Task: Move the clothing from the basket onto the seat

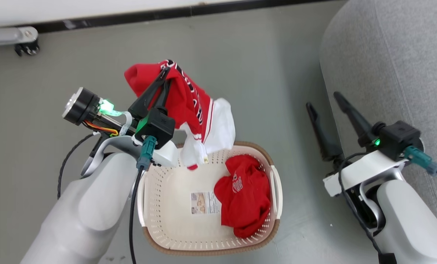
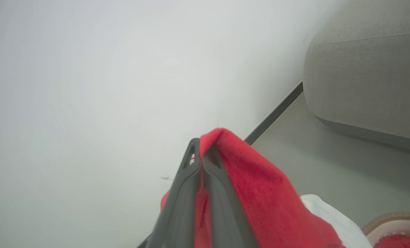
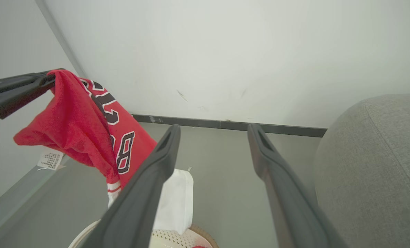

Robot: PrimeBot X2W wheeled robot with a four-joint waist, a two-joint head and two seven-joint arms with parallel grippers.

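Observation:
My left gripper [image 1: 167, 72] is shut on a red garment [image 1: 189, 102] with black-and-white lettering and white lining, holding it up above the far rim of the basket [image 1: 167, 223]. In the left wrist view the pinched garment [image 2: 260, 193] drapes to the right of my left gripper [image 2: 200, 146]. A second red garment [image 1: 246, 196] lies crumpled in the basket's right half, beside a paper label [image 1: 204, 203]. My right gripper [image 1: 323, 99] stands open and holds nothing, between the basket and the grey seat [image 1: 398, 62]. The right wrist view shows the hanging garment [image 3: 87, 127], my right gripper [image 3: 213, 132] and the seat [image 3: 373, 165].
The basket stands on a grey floor [image 1: 240, 55]. A white wall with a dark baseboard [image 1: 174, 13] runs along the far side. A grey metal leg on a caster [image 1: 24, 40] is at the far left.

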